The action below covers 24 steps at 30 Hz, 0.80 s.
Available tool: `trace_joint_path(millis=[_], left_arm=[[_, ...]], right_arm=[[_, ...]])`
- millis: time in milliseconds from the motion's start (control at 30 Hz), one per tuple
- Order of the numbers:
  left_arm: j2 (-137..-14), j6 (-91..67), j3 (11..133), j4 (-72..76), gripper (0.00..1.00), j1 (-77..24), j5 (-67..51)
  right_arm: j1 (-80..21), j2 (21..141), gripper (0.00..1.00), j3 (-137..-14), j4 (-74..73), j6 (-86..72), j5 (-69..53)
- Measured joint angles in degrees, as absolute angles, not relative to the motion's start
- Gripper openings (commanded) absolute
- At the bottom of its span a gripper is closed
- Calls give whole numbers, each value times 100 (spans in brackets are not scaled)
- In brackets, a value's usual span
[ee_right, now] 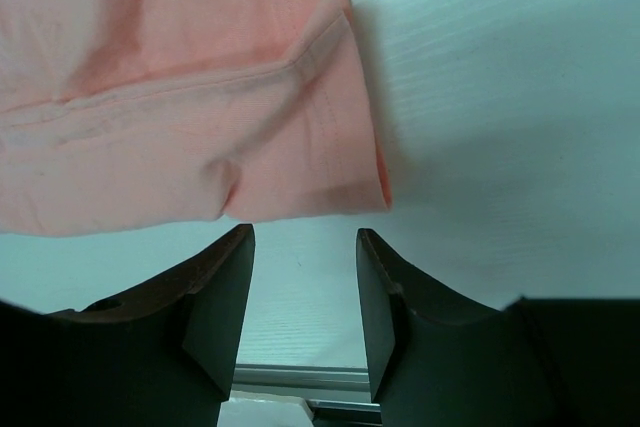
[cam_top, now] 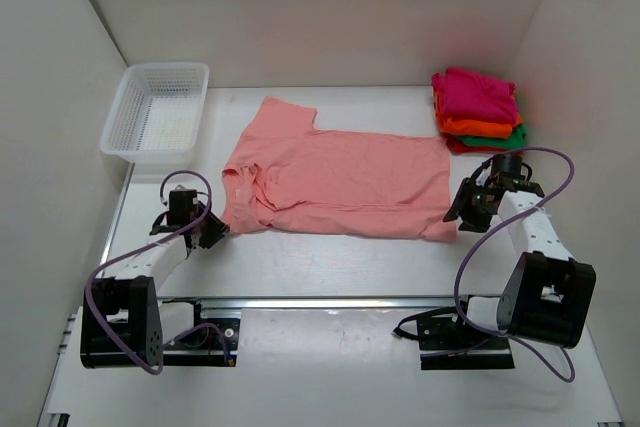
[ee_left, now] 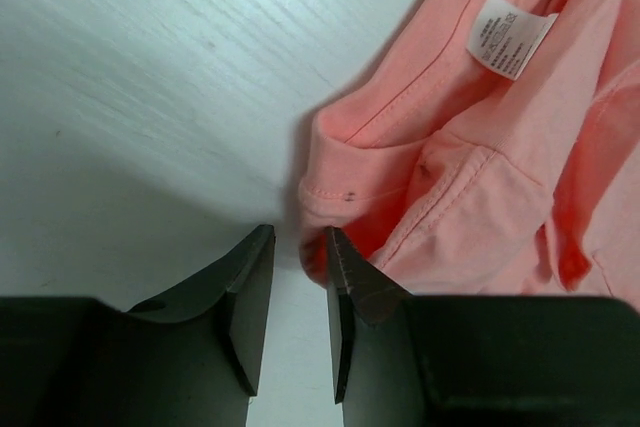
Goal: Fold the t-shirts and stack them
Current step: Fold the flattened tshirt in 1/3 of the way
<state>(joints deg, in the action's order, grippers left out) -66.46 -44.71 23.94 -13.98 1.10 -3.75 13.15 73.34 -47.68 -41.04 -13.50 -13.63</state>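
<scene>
A salmon-pink t-shirt (cam_top: 340, 177) lies spread flat on the white table, collar to the left. My left gripper (cam_top: 212, 232) is open by a narrow gap and empty, low on the table at the shirt's near-left sleeve edge. In the left wrist view the gripper (ee_left: 298, 239) has the edge of the cloth between its fingertips, and the right fingertip touches the shirt's (ee_left: 480, 177) sleeve hem. My right gripper (cam_top: 458, 215) is open and empty at the shirt's near-right hem corner. In the right wrist view the gripper (ee_right: 305, 237) sits just short of the cloth (ee_right: 180, 97). Folded magenta (cam_top: 478, 95), orange (cam_top: 480, 127) and green (cam_top: 508, 137) shirts are stacked at the back right.
A white mesh basket (cam_top: 158, 112) stands at the back left. White walls close in the table (cam_top: 330, 257) on three sides. A metal rail runs along the near edge. The shirt's white label (ee_left: 510, 32) shows by the collar.
</scene>
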Motion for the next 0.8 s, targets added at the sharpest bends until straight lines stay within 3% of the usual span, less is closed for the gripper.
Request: trace_joint_path(millis=[133,167,500,533,567,633,800], left_arm=[[-6753,-4615,2373,-1162,4,95,-543],[-6770,-4678,2359,-1105,0,47,-556],[-6814,-4810,2329,-790,0,-75,-711],[-6788,-4805,2329,-792,0,-56,-714],[-6757,-4794,2329,-790,0,-49,-714],[-6689,-4751,2329,-801,0,23,-740],[-6490,-4521,2331,-974,0,353,-703]], right_arm=[[1247,7400,43,-4764,-4156,-1374,-1175],[1223,7415,44,-4753,-4163,-1374,-1114],[884,8018,47,-4512,-4136,-1529,-541],[854,8099,40,-4460,-4117,-1542,-491],[836,8162,21,-4418,-4101,-1531,-486],[873,8305,0,-4338,-4080,-1514,-456],[1052,8296,0,-4340,-4119,-1406,-322]])
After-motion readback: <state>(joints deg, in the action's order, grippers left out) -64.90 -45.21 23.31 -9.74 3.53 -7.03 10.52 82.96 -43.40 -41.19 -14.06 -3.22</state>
